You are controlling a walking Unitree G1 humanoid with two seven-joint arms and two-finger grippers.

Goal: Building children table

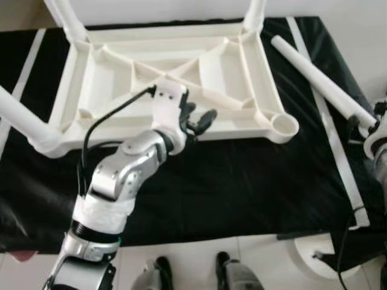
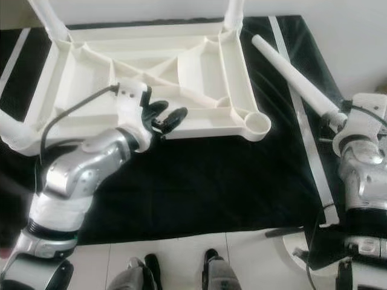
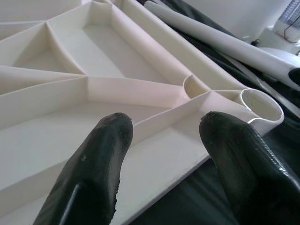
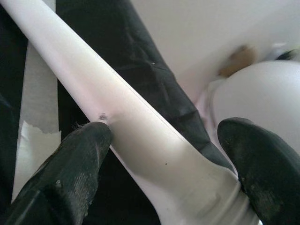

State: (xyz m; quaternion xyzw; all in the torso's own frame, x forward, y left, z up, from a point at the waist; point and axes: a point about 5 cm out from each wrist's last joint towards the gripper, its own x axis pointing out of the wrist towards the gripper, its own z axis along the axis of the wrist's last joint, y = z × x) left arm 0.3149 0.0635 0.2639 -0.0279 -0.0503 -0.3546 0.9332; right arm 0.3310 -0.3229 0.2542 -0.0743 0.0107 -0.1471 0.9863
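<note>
Here, largest thing first, as we read it.

Black sheet [image 1: 242, 187]: it covers the work table under the parts; we judge it is there to protect the white plastic and keep the pieces easy to see.

Table top [image 1: 121, 66]: it lies upside down on the sheet with its ribbed underside up, so the leg sockets face us. Three fitted legs [image 1: 66, 18] stand in three corners.

Empty socket [image 2: 259, 124]: the near corner on our right side is open, which is why the work gathers at this end.

Loose leg [image 2: 290, 75]: the last white tube lies flat on the sheet to the right of the table top, apart from it, its near end by our right wrist.

Left gripper [image 1: 198, 119]: it hovers over the near rim of the table top, fingers [image 3: 98, 154] apart and holding nothing. We judge it is placed to steady the top while the leg goes in.

Right gripper [image 4: 161, 164]: its fingers [image 4: 75, 164] straddle the thick end of the loose leg, one touching its side, the other standing off, so the jaws are spread and not yet clamped.

Next step: we would close on the leg, lift it and carry it to the empty socket.
</note>
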